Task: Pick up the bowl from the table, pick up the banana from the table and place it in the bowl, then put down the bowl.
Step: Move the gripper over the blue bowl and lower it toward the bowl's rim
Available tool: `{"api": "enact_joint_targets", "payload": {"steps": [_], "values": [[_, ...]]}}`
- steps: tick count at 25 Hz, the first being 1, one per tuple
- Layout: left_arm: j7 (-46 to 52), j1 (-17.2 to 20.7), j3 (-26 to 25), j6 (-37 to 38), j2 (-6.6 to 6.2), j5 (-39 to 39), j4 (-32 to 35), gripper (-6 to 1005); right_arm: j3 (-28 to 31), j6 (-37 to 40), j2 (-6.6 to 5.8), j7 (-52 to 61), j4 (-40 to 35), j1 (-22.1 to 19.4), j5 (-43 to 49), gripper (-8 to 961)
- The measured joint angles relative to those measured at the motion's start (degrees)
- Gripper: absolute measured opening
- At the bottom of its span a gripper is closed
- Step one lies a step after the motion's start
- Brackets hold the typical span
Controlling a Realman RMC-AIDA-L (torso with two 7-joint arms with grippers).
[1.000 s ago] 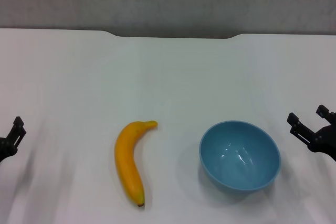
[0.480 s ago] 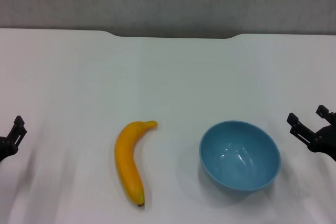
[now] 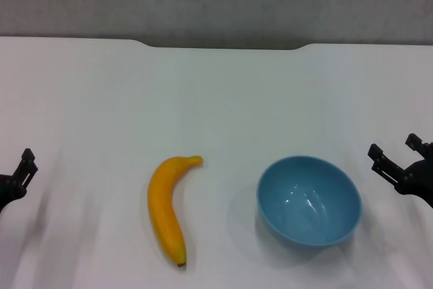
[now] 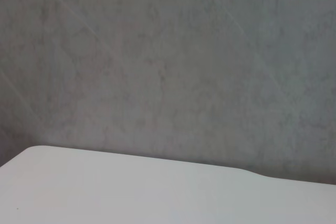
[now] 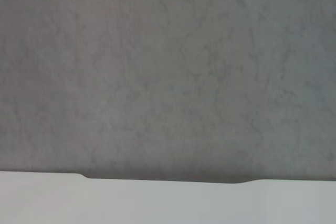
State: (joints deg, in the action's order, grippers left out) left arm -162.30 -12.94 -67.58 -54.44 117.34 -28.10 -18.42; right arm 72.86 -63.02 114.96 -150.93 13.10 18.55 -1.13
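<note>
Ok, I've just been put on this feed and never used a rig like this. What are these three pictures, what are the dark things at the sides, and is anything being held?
The wide picture looks down from the robot's head at a white table. The dark shapes at its edges are the robot's two grippers: the left gripper low at the left edge, the right gripper at the right edge, its fingers apart. Neither holds anything.

On the table lie a banana and, to its right, an empty blue bowl, apart from each other.

The other two pictures come from cameras on each wrist. Both show only the grey wall and the table's far edge.
</note>
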Motion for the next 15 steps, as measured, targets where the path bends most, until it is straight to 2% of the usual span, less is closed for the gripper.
{"api": "enact_joint_targets", "payload": {"steps": [10, 15], "values": [[0.97, 0.23, 0.53, -0.29, -0.20, 0.24, -0.74, 766, -0.41, -0.29, 0.00, 0.13, 0.21, 0.25, 0.08, 886], [2.78, 2.64, 0.42, 0.31, -1.05, 3.07, -6.72, 766, -0.41, -0.14, -0.53, 0.77, 3.91, -0.81, 0.13, 886]]}}
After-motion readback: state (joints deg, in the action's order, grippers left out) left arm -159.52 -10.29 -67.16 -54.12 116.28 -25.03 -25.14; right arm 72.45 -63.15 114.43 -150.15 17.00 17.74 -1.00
